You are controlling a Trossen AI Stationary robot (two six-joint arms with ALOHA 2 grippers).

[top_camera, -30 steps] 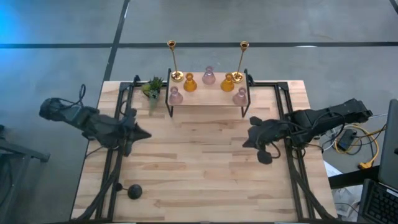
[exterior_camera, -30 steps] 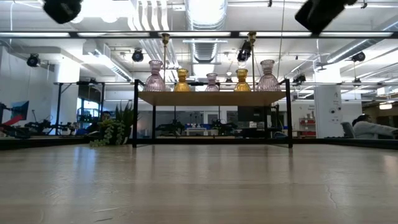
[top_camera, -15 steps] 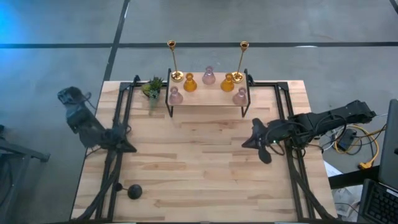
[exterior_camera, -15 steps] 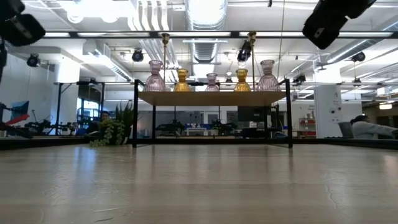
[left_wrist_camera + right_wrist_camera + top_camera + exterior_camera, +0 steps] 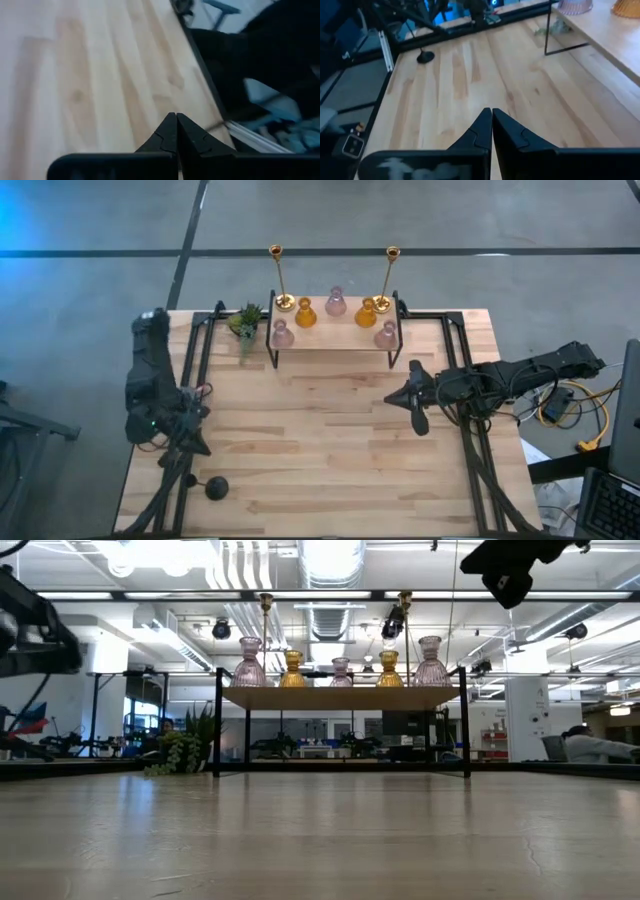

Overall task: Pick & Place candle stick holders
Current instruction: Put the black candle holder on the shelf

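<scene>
Seven holders stand on their bases on a small wooden shelf (image 5: 335, 340) at the table's far middle: two tall brass sticks (image 5: 275, 275) (image 5: 392, 275), two amber glass ones (image 5: 305, 312) (image 5: 366, 312) and three pink glass ones (image 5: 335, 302) (image 5: 283, 333) (image 5: 386, 334). They also show in the low view (image 5: 341, 671). The black stemmed holder (image 5: 216, 488) rests on the table near its near left corner, also in the right wrist view (image 5: 425, 56). My left gripper (image 5: 192, 445) (image 5: 176, 117) is shut and empty over the table's left edge. My right gripper (image 5: 390, 399) (image 5: 491, 111) is shut and empty above the table's right middle.
A small green potted plant (image 5: 245, 320) stands just left of the shelf. Black frame rails (image 5: 190, 380) (image 5: 465, 380) run along the table's left and right sides. Bare wooden tabletop (image 5: 320, 440) lies between the arms.
My left arm has swung away from the table's middle toward its left and near edges, turning as it went; its gripper now sits lower over the left rail. My right gripper has shifted a little toward the far edge. The holders have not moved.
</scene>
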